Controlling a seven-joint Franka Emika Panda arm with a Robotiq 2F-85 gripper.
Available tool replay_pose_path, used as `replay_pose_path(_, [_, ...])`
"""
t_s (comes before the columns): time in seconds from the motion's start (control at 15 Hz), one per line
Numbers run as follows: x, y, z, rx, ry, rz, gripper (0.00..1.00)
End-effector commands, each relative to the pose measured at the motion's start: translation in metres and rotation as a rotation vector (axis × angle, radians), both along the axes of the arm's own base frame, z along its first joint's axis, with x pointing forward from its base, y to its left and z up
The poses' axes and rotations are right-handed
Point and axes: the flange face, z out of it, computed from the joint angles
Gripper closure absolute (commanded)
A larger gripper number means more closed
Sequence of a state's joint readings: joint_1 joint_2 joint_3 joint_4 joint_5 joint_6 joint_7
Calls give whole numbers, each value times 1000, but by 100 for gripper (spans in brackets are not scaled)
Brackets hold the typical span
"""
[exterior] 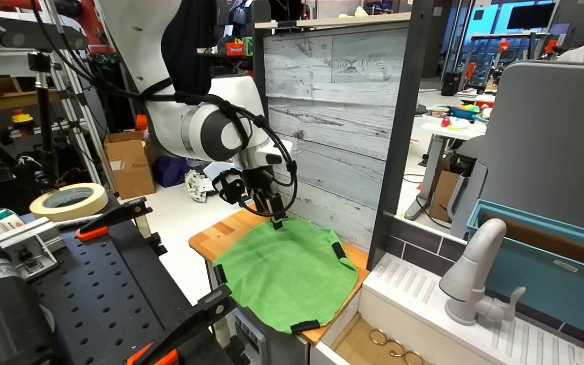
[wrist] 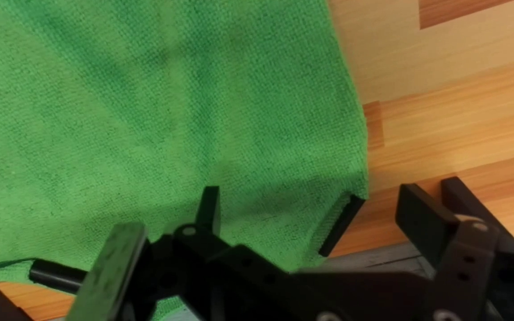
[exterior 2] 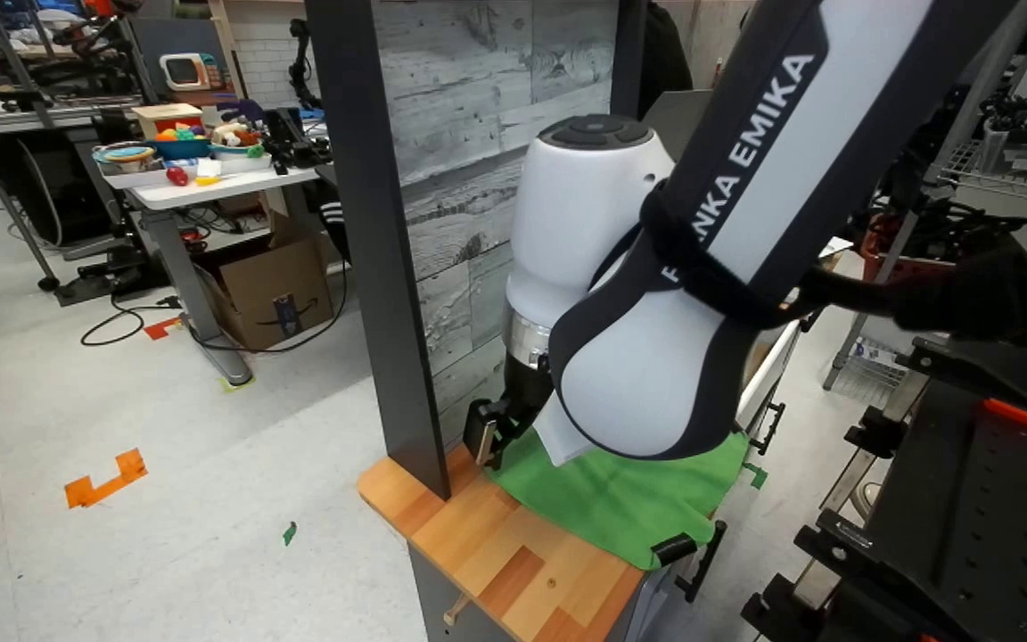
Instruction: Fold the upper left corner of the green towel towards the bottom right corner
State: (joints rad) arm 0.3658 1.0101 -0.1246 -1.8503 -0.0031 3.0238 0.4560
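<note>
Looks like a robotics lab, kitchen-like in part. Reads as lab from white-and-black jointed robot arm [exterior 2: 643, 388], dark bar-shaped camera [exterior: 33, 34] on upright black stand [exterior: 43, 114], black hole-studded bench [exterior: 119, 284] with black-and-orange clamps [exterior: 190, 319] at its edge, orange tape marks [exterior 2: 130, 465] on pale floor [exterior 2: 210, 499]. Reads as kitchen from curved grey faucet [exterior: 476, 266] on white ribbed drainboard [exterior: 408, 281].

— Starting from the towel [exterior: 287, 276], in an exterior view: resting on what?
— On the tabletop [exterior: 223, 234], with strips [exterior: 304, 326] on the towel's edge.
— Behind the towel?
— Find the panel [exterior: 331, 119]. Look right of the towel for the faucet [exterior: 474, 276], left for the worktop [exterior: 142, 268].
— And at the towel's far corner?
— See the gripper [wrist: 308, 209] there, straddling it in the wrist view.
</note>
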Motion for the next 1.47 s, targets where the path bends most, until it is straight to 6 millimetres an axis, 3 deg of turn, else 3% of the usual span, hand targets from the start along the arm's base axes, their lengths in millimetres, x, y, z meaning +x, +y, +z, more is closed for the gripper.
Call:
replay_pose_path(0.0, [13,4,-10,9,-9,8,0])
replay_pose_path(0.13, [16,6,-16,6,-7,13,4])
replay_pose_path(0.27, [19,9,-23,11,-5,19,28])
replay_pose_path(0.47, [22,14,-27,4,-14,33,45])
replay_pose_path(0.53, [24,16,-28,4,-17,36,42])
replay_pose_path(0.6, [25,18,-28,4,-21,40,48])
replay_pose_path(0.67, [27,21,-28,4,-25,45,62])
replay_pose_path(1.0, [27,28,-27,-3,-36,66,98])
replay_pose_path(1.4, [19,26,-20,-12,-29,67,99])
